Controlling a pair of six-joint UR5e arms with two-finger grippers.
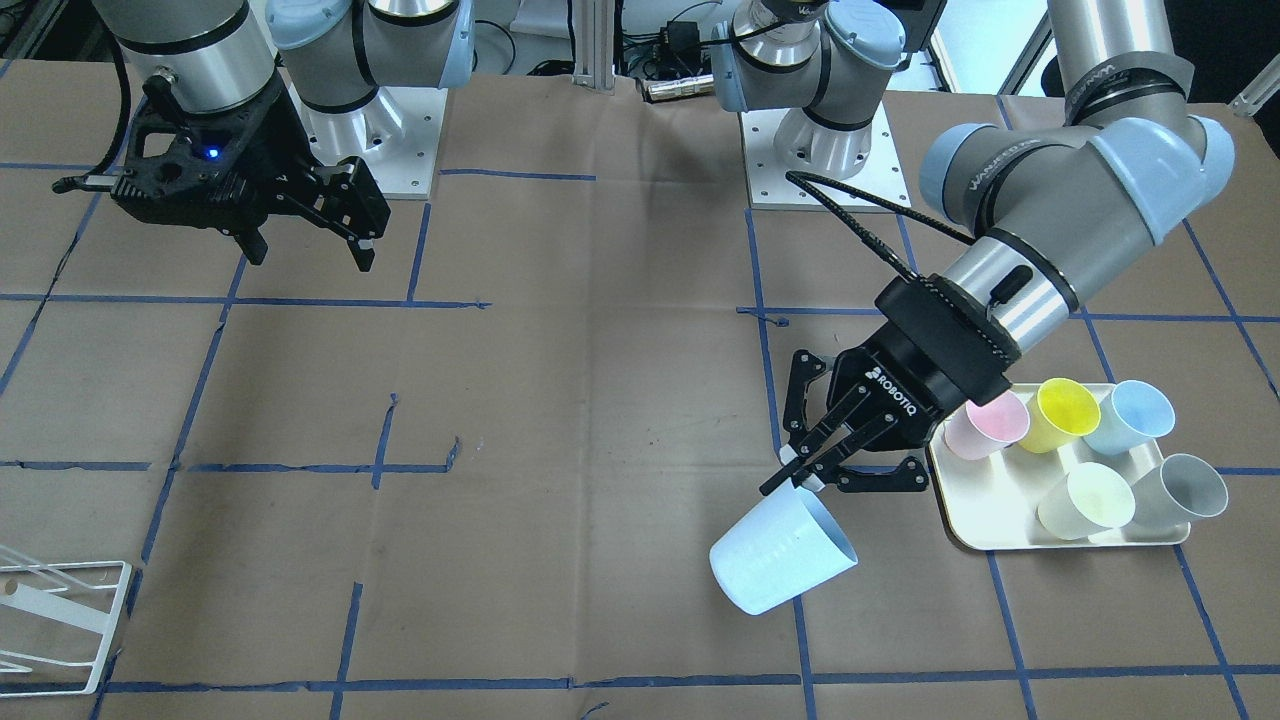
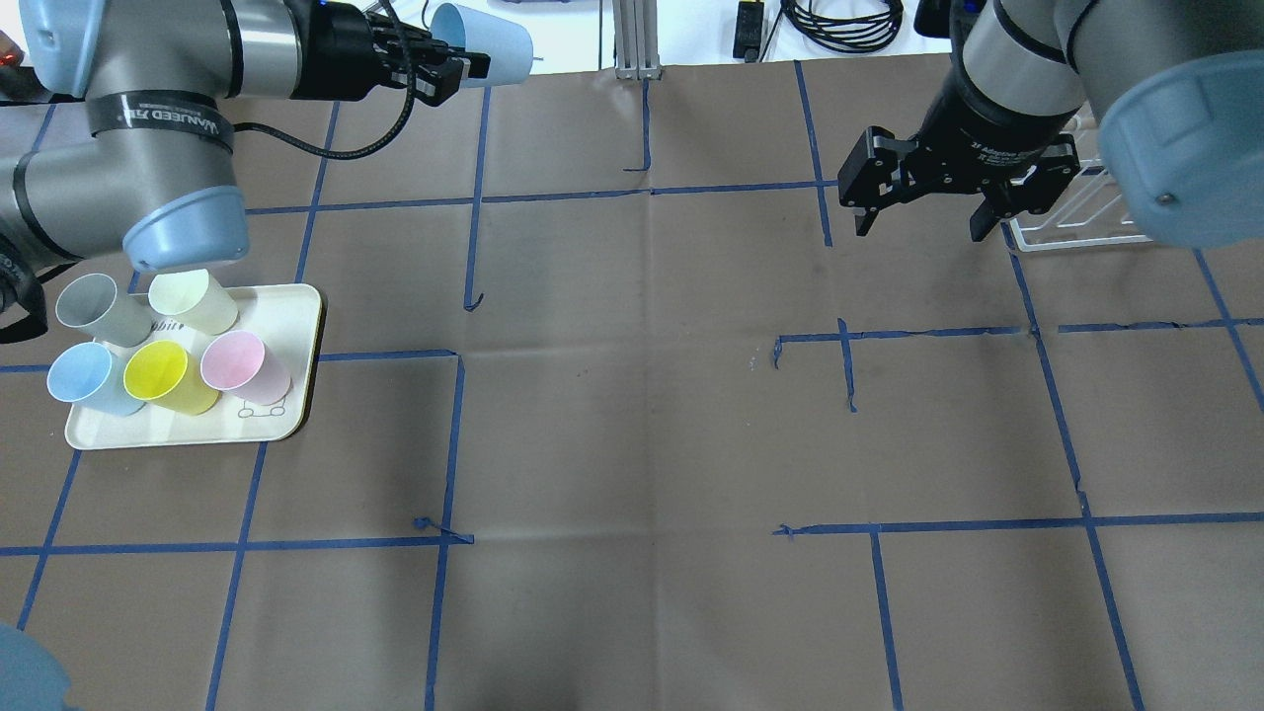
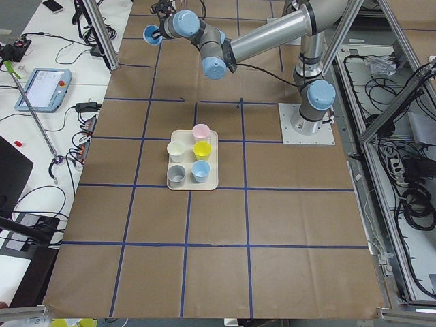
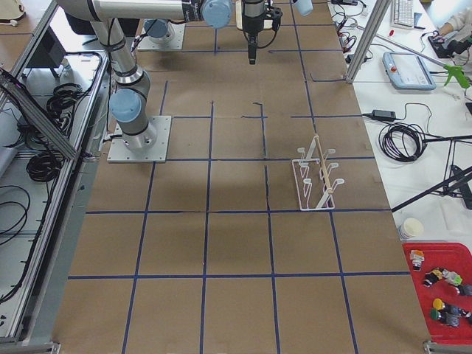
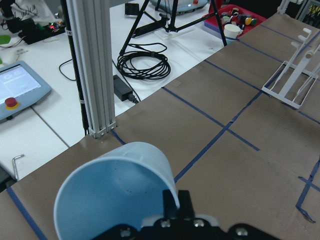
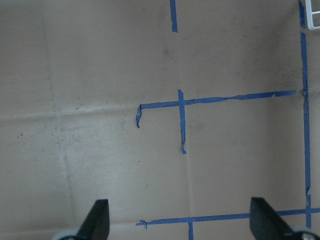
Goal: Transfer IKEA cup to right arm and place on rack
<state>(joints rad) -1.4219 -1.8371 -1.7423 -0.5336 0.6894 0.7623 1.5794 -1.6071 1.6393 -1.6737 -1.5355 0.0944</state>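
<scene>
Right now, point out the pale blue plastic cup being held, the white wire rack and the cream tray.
pale blue plastic cup (image 1: pixel 778 558), front-facing view, side wall.
white wire rack (image 4: pixel 323 175), exterior right view, upright frame.
cream tray (image 2: pixel 301 326), overhead view, bare corner.

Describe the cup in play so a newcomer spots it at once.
Start at the cream tray of cups on the robot's left. Beside it, the left gripper pinches a pale blue cup by its rim. It alone is off the tray, tilted in the air.
</scene>
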